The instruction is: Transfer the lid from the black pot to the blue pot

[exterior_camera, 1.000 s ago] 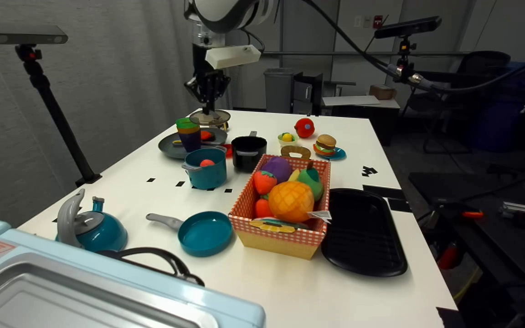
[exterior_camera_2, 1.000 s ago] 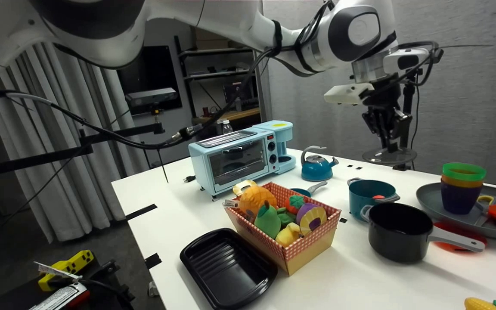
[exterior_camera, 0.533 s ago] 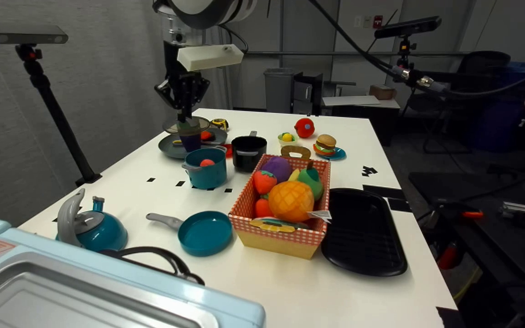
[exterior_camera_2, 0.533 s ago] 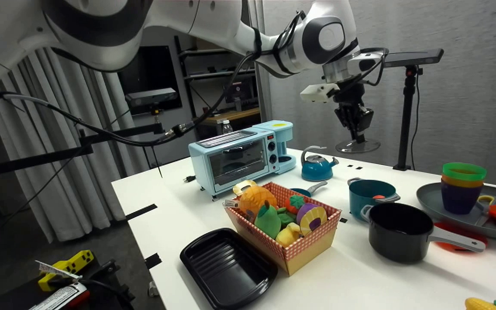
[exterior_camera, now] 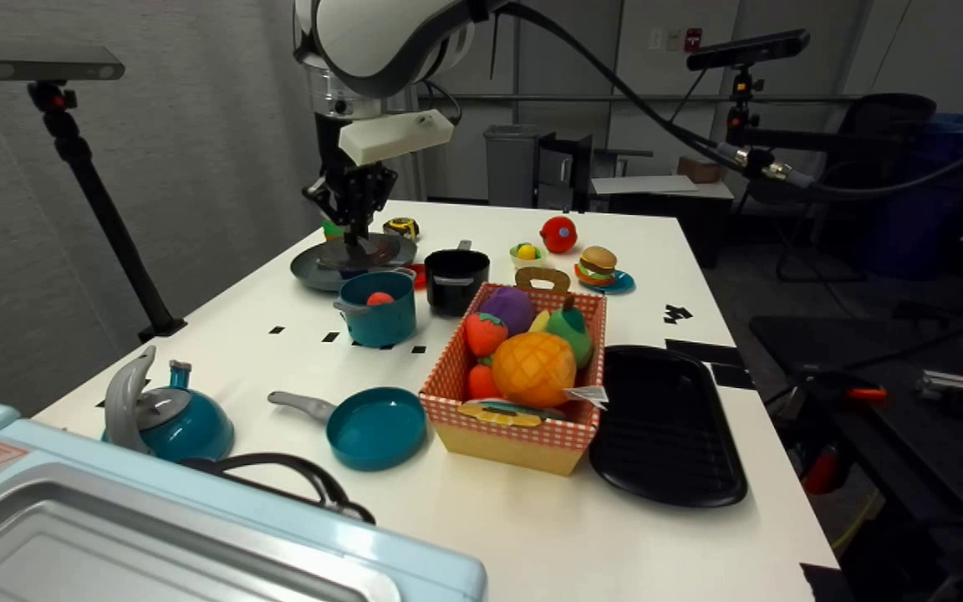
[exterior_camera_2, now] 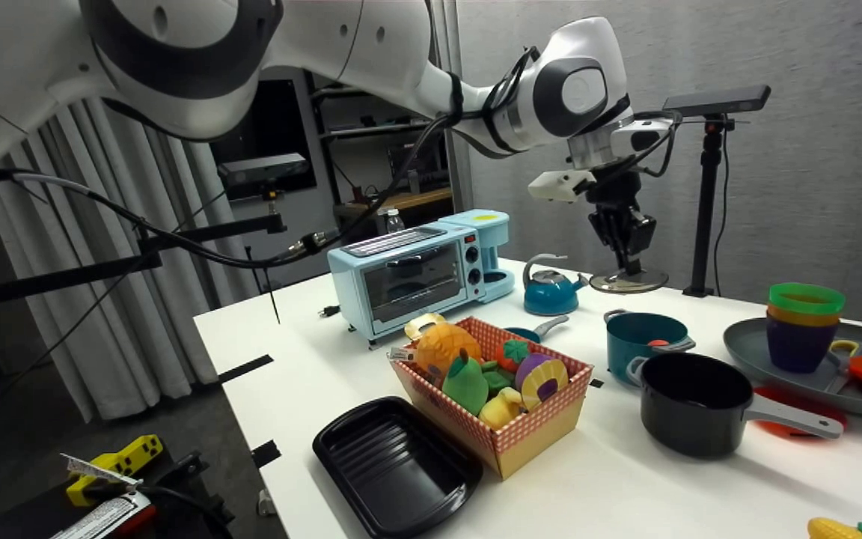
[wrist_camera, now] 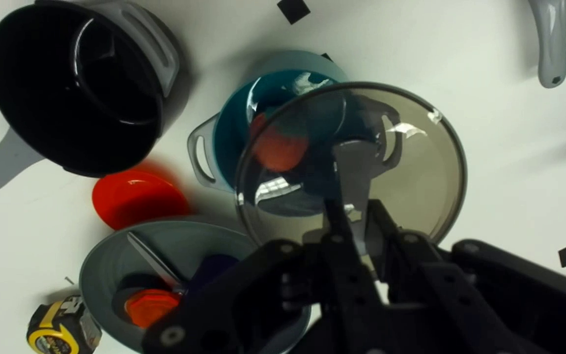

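Observation:
The lid is round, see-through and dark-rimmed, with a grey handle. My gripper is shut on that handle. In both exterior views the gripper holds the lid roughly level in the air. The blue pot is uncovered with a reddish toy inside. In the wrist view the lid overlaps much of the blue pot, offset to its right. The lid is above the pot, apart from it. The black pot stands uncovered beside the blue pot.
A grey plate with stacked cups lies near the pots. A fruit basket, a blue frying pan, a kettle and a black tray share the table. A tape measure lies past the plate.
The gripper and held lid moved left in both exterior views, then came lower and slightly back to the right. The pots have not moved.

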Tool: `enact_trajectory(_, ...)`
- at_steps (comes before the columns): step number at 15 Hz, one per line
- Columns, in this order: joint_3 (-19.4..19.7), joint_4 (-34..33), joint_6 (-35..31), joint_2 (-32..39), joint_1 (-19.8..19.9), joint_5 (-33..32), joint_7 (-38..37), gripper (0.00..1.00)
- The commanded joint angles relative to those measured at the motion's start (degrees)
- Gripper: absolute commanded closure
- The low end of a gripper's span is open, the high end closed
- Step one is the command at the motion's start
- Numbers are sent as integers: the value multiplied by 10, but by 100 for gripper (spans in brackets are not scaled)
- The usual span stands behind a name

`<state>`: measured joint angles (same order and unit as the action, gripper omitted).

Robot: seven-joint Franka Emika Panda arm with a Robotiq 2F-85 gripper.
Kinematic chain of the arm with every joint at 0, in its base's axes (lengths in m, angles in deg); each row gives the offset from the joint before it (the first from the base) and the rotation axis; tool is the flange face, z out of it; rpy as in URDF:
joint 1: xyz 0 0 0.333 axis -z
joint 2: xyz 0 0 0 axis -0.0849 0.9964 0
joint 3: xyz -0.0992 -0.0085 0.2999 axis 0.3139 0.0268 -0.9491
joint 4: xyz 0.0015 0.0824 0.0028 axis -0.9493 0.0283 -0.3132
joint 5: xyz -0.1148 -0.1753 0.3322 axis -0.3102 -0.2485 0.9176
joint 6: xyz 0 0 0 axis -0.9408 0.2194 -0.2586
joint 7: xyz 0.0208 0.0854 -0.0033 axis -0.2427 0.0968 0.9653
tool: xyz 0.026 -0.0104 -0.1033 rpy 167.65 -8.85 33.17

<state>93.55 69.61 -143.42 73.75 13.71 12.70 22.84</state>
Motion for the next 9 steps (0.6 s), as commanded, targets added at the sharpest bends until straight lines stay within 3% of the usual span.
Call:
enact_trajectory(1, 9, -15, -7, 18, 2, -4, -8, 96)
enact_trajectory(9, 19, -23, -2, 43, 3, -3, -12, 96)
